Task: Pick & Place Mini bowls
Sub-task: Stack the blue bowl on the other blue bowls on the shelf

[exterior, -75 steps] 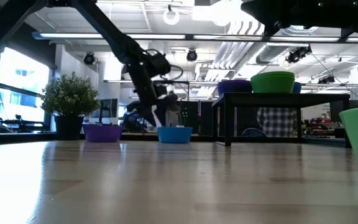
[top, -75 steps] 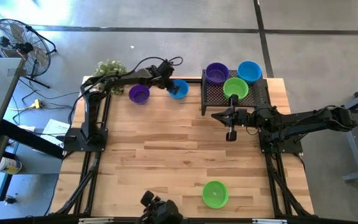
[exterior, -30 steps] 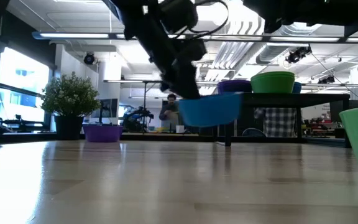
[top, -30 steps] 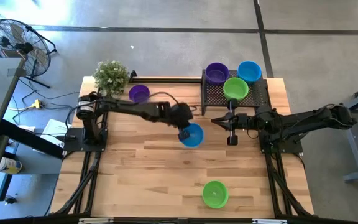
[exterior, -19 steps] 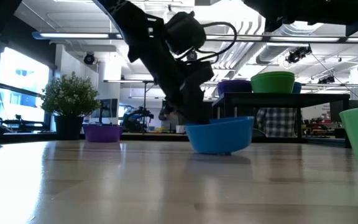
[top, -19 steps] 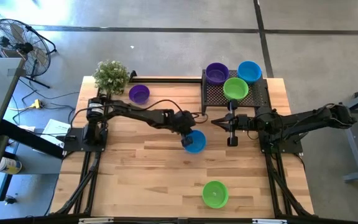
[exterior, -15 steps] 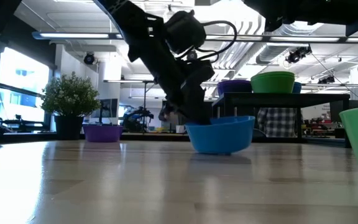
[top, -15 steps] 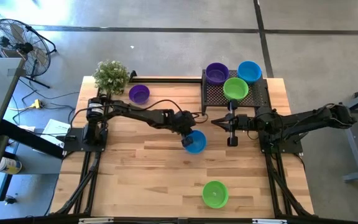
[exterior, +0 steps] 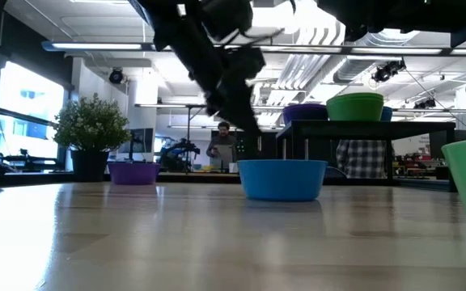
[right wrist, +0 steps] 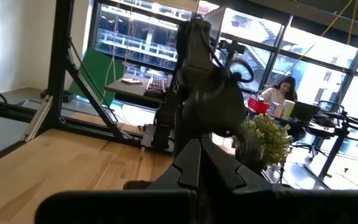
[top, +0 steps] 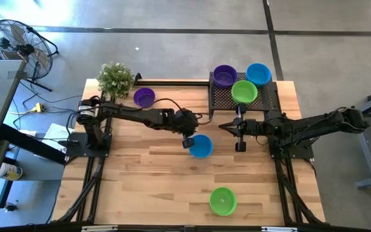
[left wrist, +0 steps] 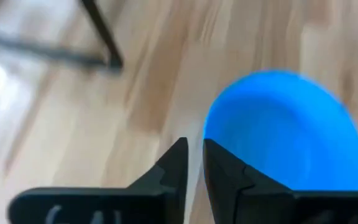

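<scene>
A blue mini bowl (top: 201, 145) (exterior: 282, 178) stands level on its base on the wooden table, near the middle. My left gripper (top: 189, 140) (left wrist: 195, 152) hangs just above and to the left of the bowl's rim, its fingers a narrow gap apart and touching nothing. A purple bowl (top: 144, 97) sits at the far left and a green bowl (top: 223, 200) near the front edge. Three more bowls, purple (top: 225, 75), blue (top: 258, 73) and green (top: 243, 91), sit on the black mesh tray (top: 263, 100). My right gripper (top: 239, 144) (right wrist: 199, 148) waits shut in front of the tray.
A potted plant (top: 114, 78) stands at the far left corner beside the purple bowl. The raised mesh tray takes up the far right. Bare wood lies between the blue bowl and the green bowl at the front.
My left gripper carried the blue bowl down and toward the near right, and set it on the table, tilted at first. It has let go and risen clear toward the far left. The bowl now rests level on its base.
</scene>
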`<state>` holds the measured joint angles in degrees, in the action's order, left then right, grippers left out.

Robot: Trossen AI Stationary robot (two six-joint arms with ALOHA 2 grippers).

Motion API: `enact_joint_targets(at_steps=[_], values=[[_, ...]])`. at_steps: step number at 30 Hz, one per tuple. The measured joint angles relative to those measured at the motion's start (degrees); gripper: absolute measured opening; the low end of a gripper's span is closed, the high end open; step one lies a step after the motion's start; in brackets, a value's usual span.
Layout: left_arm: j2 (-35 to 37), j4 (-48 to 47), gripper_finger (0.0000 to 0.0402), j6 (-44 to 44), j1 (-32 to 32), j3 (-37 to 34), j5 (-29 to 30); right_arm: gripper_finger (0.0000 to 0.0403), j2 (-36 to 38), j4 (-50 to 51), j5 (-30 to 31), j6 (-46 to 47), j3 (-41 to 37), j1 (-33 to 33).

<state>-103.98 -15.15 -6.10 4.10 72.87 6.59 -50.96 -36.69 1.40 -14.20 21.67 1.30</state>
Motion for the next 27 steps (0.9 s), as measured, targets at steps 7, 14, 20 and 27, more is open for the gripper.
enact_joint_targets(at_steps=[7,14,20,27], values=[[7.84,19.55,0.0008,1.22,-0.02,-16.92,0.00,0.0001,0.00,1.98,1.70,0.01,0.00,0.02],[14.05,51.63,0.0002,-0.16,-0.09,-41.20,-3.49,0.0001,-0.03,10.24,10.91,-2.42,2.57,4.33],[16.88,63.03,0.0001,2.27,-1.22,-49.43,-5.60,0.0004,-1.56,21.54,20.00,-0.21,8.13,9.10],[20.13,61.05,0.0000,9.87,-6.60,-50.22,-2.63,0.0031,-7.22,30.32,20.01,3.93,11.34,13.18]])
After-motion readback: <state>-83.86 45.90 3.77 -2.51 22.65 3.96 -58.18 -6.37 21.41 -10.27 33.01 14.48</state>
